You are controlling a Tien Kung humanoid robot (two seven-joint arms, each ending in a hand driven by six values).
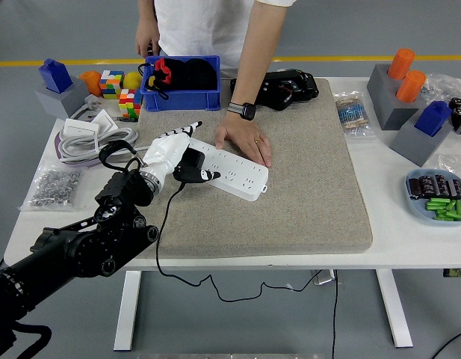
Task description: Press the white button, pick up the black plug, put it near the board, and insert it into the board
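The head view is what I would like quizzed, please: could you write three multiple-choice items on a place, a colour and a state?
1. Where does the white power strip lie?
A. on the grey mat
B. in the blue bin
C. on the floor

2. What colour is the plug at the left hand?
A. red
B. black
C. green

3. What is the person's hand doing?
A. lifting the strip
B. resting on the strip's far edge
C. holding the plug

Answers:
1 A, the strip sits on the mat's left part.
2 B, plug and cord are black.
3 B, the fingertips rest on the strip.
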